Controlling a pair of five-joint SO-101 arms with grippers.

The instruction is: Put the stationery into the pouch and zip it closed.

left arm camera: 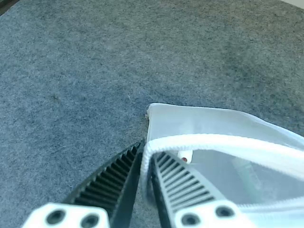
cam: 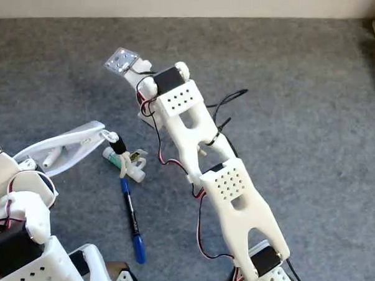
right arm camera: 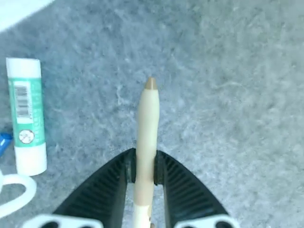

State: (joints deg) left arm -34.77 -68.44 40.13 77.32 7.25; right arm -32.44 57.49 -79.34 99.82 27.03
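Observation:
My left gripper [left arm camera: 145, 153] is shut on the corded rim of the translucent white pouch [left arm camera: 218, 128]. In the high view the pouch [cam: 75, 142] lies at the left with its mouth held open, and a white stick [cam: 49, 161] shows inside it. My right gripper [right arm camera: 145, 159] is shut on a cream pen [right arm camera: 148, 114], held a little above the carpet. Close beside it lies a green-and-white glue stick [right arm camera: 26, 118]. In the high view the glue stick [cam: 117, 159] lies by the pouch mouth, under a black-tipped item [cam: 117, 144]. A blue pen [cam: 132, 220] lies below them.
Grey carpet [cam: 298, 98] covers the whole work area, with open room to the right and far side. The right arm [cam: 193, 134] stretches across the middle with loose black and red cables [cam: 226, 101] beside it. A beige wall edge runs along the far side.

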